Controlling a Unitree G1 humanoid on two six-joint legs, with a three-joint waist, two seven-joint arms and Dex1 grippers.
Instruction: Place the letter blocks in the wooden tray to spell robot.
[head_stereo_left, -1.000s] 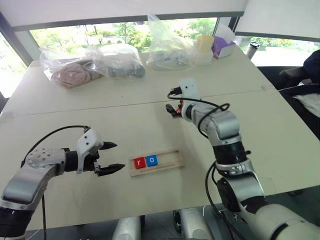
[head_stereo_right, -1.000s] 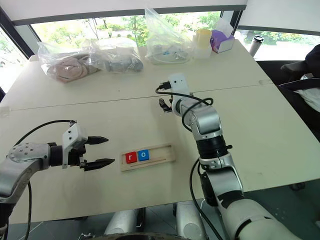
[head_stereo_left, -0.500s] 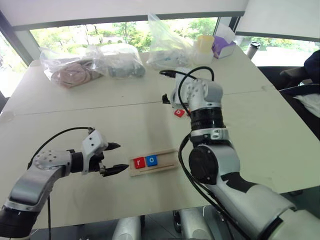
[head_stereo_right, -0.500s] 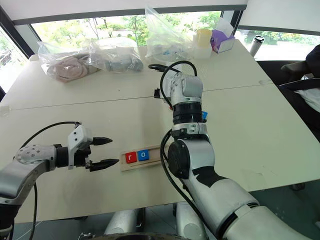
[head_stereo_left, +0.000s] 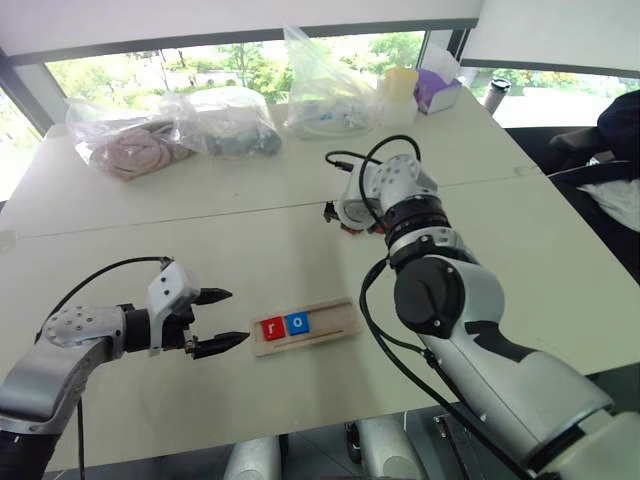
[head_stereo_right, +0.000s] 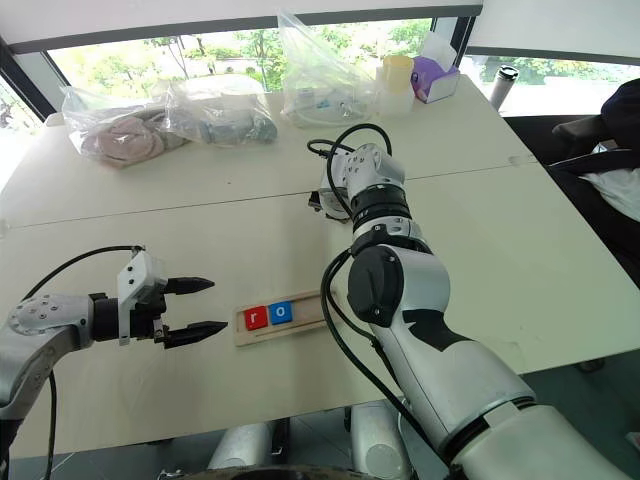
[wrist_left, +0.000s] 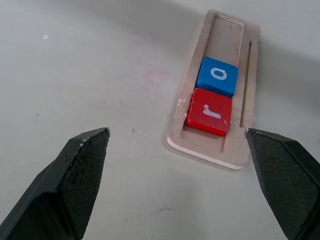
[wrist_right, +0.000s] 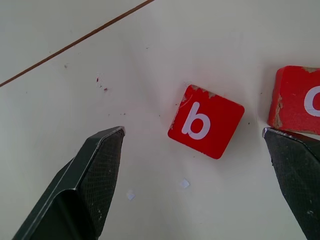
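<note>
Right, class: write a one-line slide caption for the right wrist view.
Open right hand poised over a red square letter block marked b, beside another red block on the pale table.

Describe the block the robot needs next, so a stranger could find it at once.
On the pale table, look past the wooden tray to the open right gripper. The flat red tile between its fingers is the b block; the neighbouring red block shows a rounder letter.
</note>
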